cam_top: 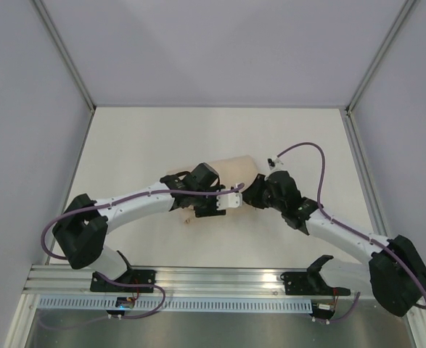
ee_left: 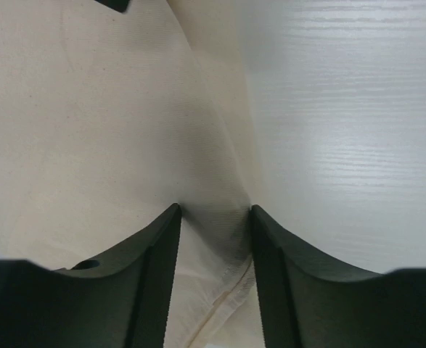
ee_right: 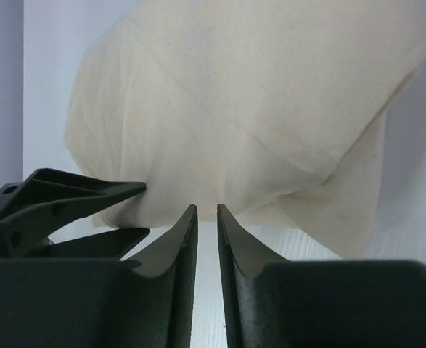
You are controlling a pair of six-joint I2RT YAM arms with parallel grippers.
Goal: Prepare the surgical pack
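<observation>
No text, label, brand, number or sign can be read in any of the three views. The tan wrap sheet point(ee_right: 249, 109) is plain cloth with no print on it that I can make out.

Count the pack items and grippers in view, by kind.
Tan wrap sheet: 1
Grippers: 2 (left gripper, right gripper)
Total: 3
No other pack item shows.
</observation>
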